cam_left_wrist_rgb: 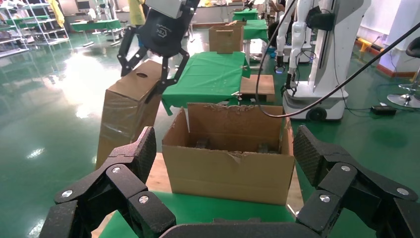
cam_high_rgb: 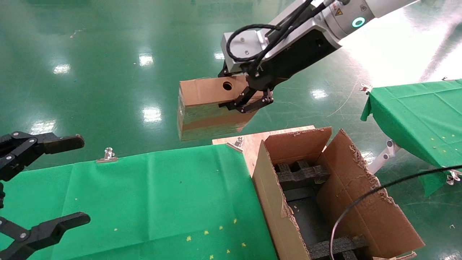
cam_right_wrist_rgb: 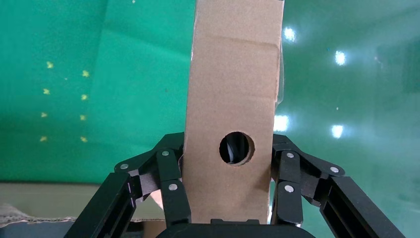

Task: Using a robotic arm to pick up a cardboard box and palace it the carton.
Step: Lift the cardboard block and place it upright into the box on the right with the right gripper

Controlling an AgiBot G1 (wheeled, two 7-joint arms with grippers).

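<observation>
Brown cardboard made up the cardboard box (cam_high_rgb: 207, 108), and it hung in the air over the shiny green floor (cam_high_rgb: 108, 72), past the far edge of the table (cam_high_rgb: 162, 195). The right gripper (cam_high_rgb: 249, 103) of the robotic arm (cam_high_rgb: 288, 39) was clamped on the cardboard box, with one black finger pressed on each side of it. In the right wrist view the cardboard box (cam_right_wrist_rgb: 233, 99) stood between the fingers (cam_right_wrist_rgb: 171, 186), and a round hole (cam_right_wrist_rgb: 236, 148) showed in its bare face. Shiny clear tape covered its wide side.

The carton (cam_high_rgb: 335, 195) sat at the right end of the table, below the held box and nearer to the robot. Its top was open and its flaps had ragged, torn edges. Black foam blocks (cam_high_rgb: 301, 173) lay inside it. A thin black cable (cam_high_rgb: 361, 202) crossed above the carton.

The left gripper (cam_high_rgb: 54, 180) waited at the left edge of the table, well apart from the box. Its fingers were spread wide and held nothing. A green cloth covered the table, held by a silver clip (cam_high_rgb: 107, 155) at the far edge.
</observation>
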